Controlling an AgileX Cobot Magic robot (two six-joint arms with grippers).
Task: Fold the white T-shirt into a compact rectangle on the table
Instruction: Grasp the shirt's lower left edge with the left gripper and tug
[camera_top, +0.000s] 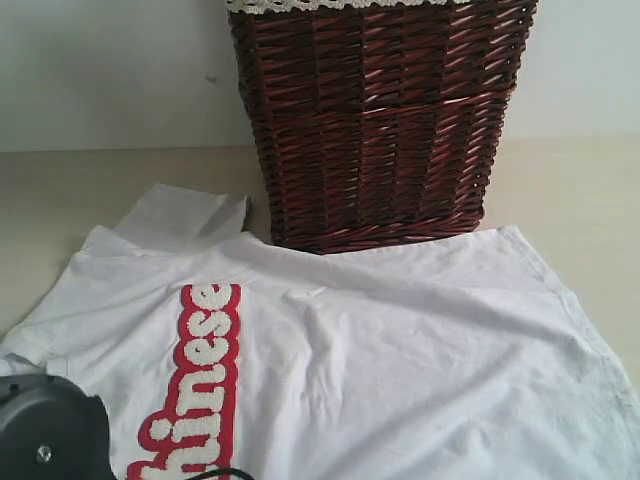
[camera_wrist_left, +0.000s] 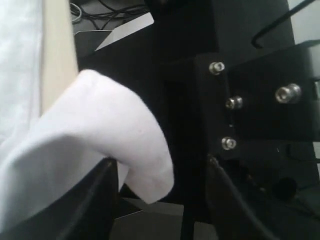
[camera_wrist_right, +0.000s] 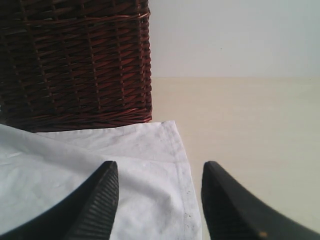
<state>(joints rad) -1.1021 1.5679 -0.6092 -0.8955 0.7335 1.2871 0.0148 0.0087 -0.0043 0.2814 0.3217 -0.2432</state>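
White T-shirt (camera_top: 400, 350) spread across the lower frame on the pale beige table (camera_top: 570, 200); wicker basket (camera_top: 380, 120) and white wall (camera_top: 100, 70) behind. Left gripper (camera_wrist_left: 160, 161), jaws apart, cloth draped over one finger. Right gripper (camera_wrist_right: 160, 167), jaws apart above the hem.

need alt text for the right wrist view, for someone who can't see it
The right gripper has its two dark ribbed fingers apart over the hemmed corner of a white T-shirt, with nothing gripped between them. The shirt lies on a pale beige table, and a dark brown wicker basket stands behind it.
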